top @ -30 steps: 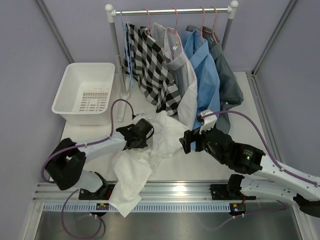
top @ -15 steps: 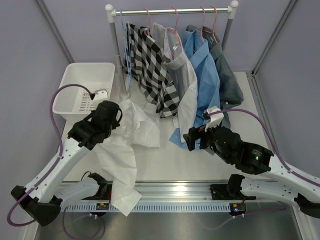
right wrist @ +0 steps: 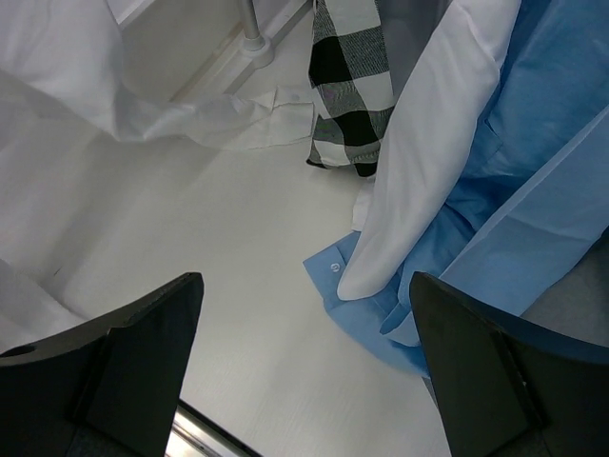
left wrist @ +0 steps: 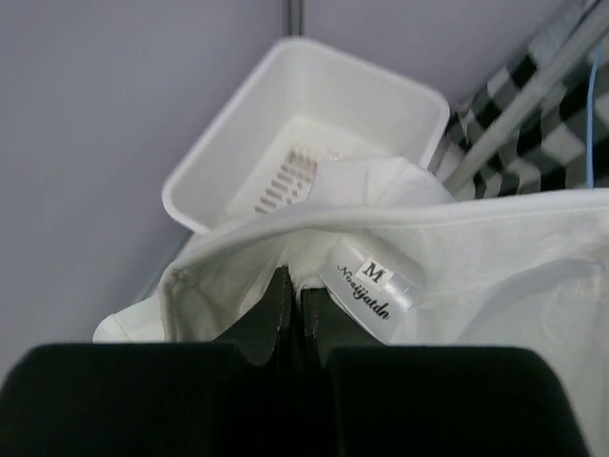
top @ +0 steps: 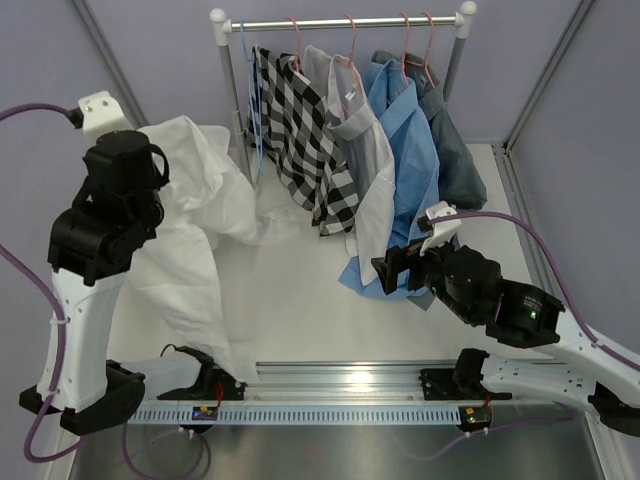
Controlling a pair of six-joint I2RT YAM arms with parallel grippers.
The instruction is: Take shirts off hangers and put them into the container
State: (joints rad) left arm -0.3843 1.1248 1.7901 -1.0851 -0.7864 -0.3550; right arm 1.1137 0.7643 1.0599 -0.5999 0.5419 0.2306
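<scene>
Lifted higher: my left gripper (left wrist: 293, 288) clamped on white shirt (top: 190, 230) | 4 shirts (top: 300, 140) hung at 12 o'clock | 1 container (left wrist: 228, 143), hidden from above | right gripper (right wrist: 304, 286) apart

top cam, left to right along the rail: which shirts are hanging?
black-and-white check collared shirt → pale grey-white collared shirt → light blue collared shirt → dark grey collared shirt

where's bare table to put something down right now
bare table in the middle, between the white shirt on the left and the tail of the blue shirt on the right. the tub looks empty too. crowded under the rack
</scene>
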